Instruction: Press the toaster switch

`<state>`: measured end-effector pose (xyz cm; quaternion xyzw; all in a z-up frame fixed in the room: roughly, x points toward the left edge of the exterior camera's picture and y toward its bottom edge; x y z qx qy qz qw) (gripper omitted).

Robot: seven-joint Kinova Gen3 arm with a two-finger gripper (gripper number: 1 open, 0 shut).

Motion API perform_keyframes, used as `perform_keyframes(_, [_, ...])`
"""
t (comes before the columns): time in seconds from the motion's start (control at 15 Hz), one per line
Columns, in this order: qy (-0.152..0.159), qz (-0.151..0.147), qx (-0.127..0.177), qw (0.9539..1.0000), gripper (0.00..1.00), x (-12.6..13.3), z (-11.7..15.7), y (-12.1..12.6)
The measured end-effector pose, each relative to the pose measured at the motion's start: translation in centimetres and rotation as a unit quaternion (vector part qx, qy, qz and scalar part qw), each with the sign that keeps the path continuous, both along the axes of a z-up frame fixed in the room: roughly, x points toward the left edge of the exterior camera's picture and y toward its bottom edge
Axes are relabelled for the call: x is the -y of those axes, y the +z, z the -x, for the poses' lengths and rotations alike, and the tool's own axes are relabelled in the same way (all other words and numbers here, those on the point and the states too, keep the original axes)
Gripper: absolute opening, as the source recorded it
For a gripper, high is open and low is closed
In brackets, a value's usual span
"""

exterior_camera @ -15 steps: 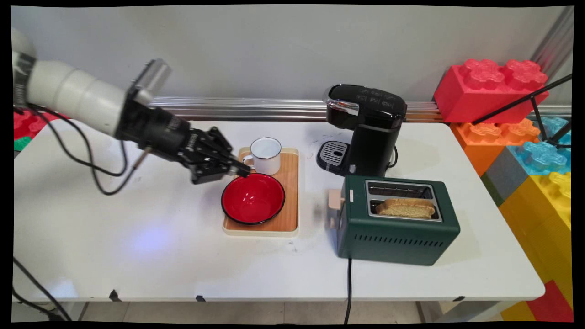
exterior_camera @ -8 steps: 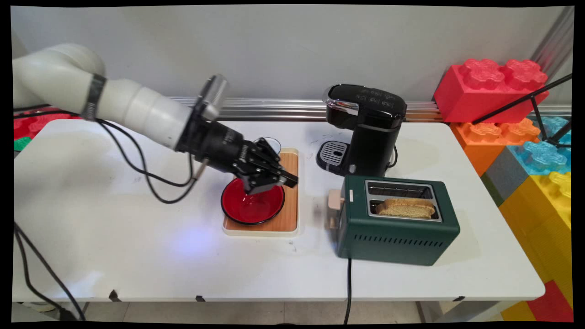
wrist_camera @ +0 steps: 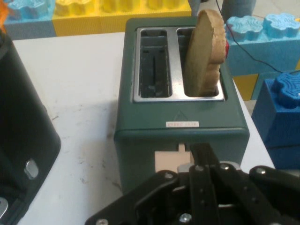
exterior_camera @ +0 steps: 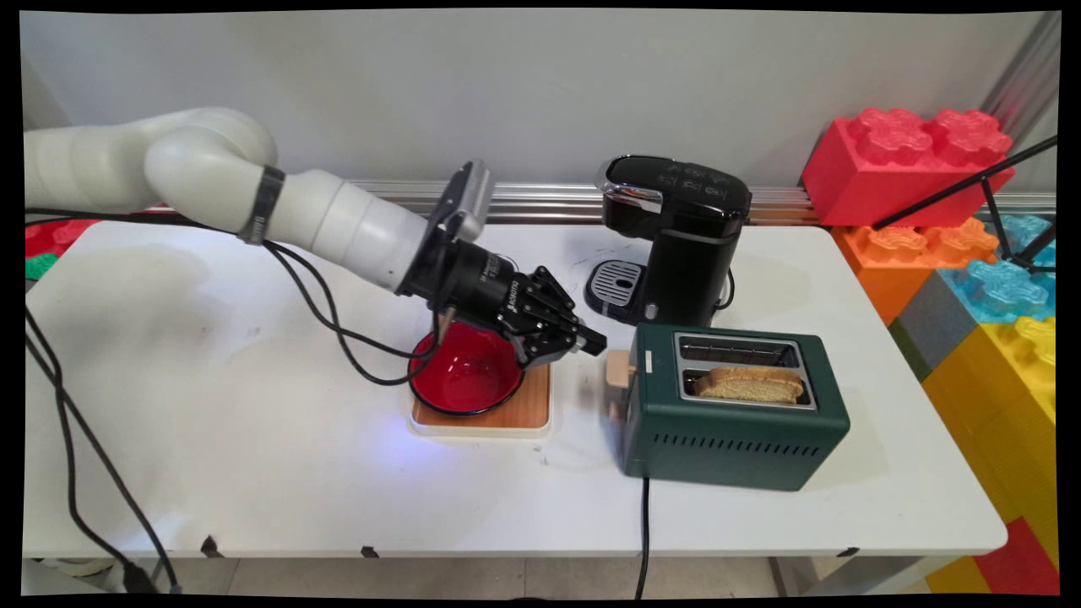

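I have the end effector (exterior_camera: pixel 591 342) hanging low over the tabletop (exterior_camera: pixel 253 439), just beside the left end of the green toaster (exterior_camera: pixel 735 422), close to its beige lever (exterior_camera: pixel 619 369). In the main view its fingers look pressed together with nothing between them; in the hand view only one black finger (wrist_camera: pixel 202 154) rises in front of the lever (wrist_camera: pixel 171 161), the linkage crowding the bottom edge, so I read it as closed on nothing. A slice of toast (exterior_camera: pixel 749 385) stands up out of the toaster's nearer slot; the other slot is dark, and I cannot make out anything in it. My arm covers the far half of the wooden tray (exterior_camera: pixel 528 409), leaving only its near edge in sight, and it cuts across the rim of the red bowl (exterior_camera: pixel 464 371) on that tray. Behind the toaster stands the black coffee maker (exterior_camera: pixel 676 245); in the hand view it is only a dark bulk cut off at the left edge. Big toy bricks (exterior_camera: pixel 912 165) are stacked past the tabletop's right end.
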<state>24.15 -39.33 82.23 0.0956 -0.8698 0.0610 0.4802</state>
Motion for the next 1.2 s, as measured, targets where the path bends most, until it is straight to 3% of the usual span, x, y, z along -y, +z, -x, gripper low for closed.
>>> perform_keyframes(0.67, [-0.003, 0.002, 0.001, 1.0, 0.0, 1.3, 2.5, -2.6])
perform_keyframes(1.2, [0.001, -0.003, 0.011, 0.9999, 0.0, 1.9, 2.9, -4.9])
